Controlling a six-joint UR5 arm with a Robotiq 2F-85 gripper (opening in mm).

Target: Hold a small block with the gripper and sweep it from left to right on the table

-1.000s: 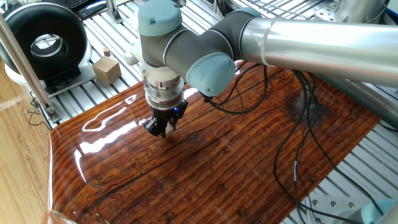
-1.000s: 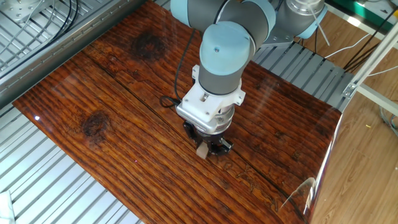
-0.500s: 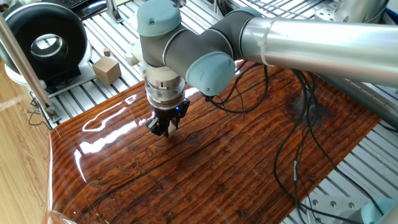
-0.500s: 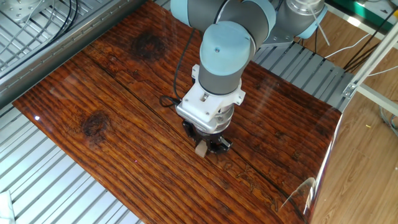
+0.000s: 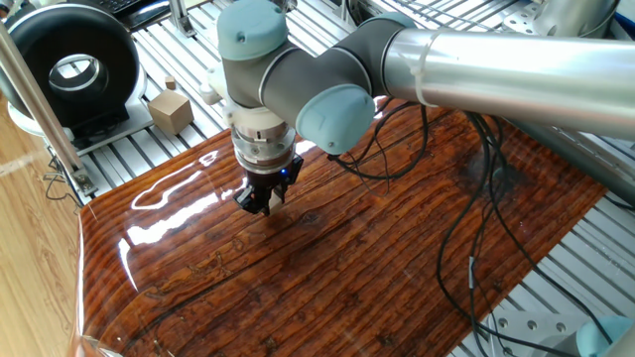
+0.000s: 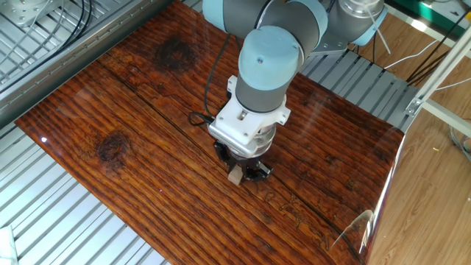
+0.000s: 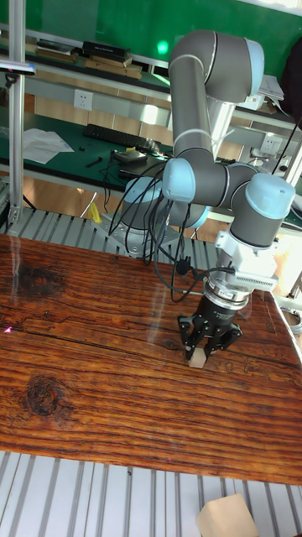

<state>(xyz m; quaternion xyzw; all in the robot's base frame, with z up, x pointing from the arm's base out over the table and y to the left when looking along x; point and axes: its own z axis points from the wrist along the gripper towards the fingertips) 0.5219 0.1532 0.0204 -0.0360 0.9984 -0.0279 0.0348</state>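
Jaws: clenched on the small block (image 6: 235, 175), one black finger on each side; tan cube pokes out below the fingertips.
Gripper (image 6: 240, 168): pointing straight down from the white wrist flange, centre of frame in the other fixed view; lower right of centre in the tall view (image 7: 205, 342).
Block position: pinched in the claw, bottom face at or just off the table (image 6: 110, 110) — can't tell which; from one fixed view the block is hidden behind the fingers (image 5: 262, 201).
Step in hand: my read, block is grasped and low, sweep across the board is the job now.
Doing it well: keep the grip firm, the wrist vertical and the height constant so the cube skims the glossy wood without digging in or twisting out; slow, straight stroke along the board, stop short of the edge.
Watch: black cable (image 6: 208, 96) loops on the board just behind the wrist, could snag.
Containers: none on the board. Off it, upper left in one fixed view, a larger tan cube with a knob (image 5: 170, 109) sits on the slatted aluminium frame (image 5: 139, 149) — not the task block.
Contents: nothing to report.
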